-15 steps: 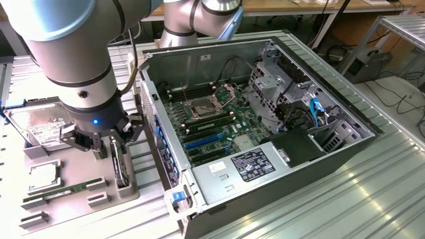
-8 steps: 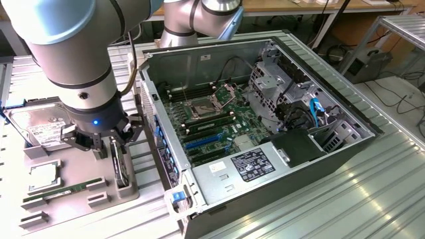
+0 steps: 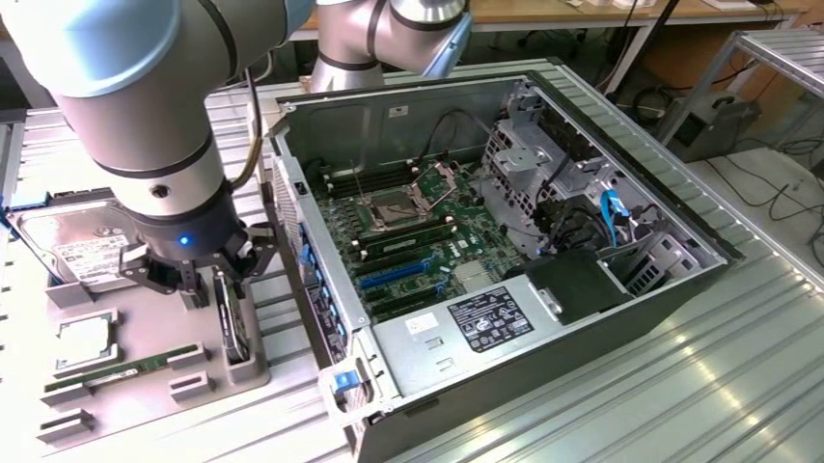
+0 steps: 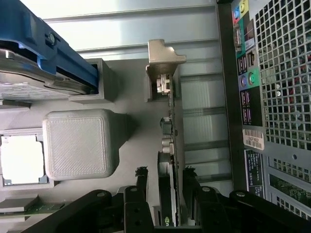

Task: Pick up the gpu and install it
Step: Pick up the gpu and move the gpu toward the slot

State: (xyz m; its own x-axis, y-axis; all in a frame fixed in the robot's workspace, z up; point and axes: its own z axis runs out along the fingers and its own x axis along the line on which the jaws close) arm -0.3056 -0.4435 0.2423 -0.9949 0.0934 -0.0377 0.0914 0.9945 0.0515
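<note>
Exterior view: we note the gripper [image 3: 216, 285] low over the gpu [image 3: 231, 328], which stands on edge in a slot of the grey tray [image 3: 161, 333], just beside the open computer case [image 3: 386, 125].

Wrist view: jaws spread, fingers [image 4: 141, 180] flanking the gpu [image 4: 171, 121], with a gap showing on one side.

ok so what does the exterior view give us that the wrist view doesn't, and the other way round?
Exterior view: the inside of the open PC case, with motherboard, CPU socket and blue expansion slots, plus the arm above the tray.
Wrist view: the case's rear port panel and vent grille, and the gpu's silver end bracket seen from above.
Both: the gpu standing on edge in the grey tray, the open gripper straddling it, and the hard drive, CPU and memory stick.
</note>
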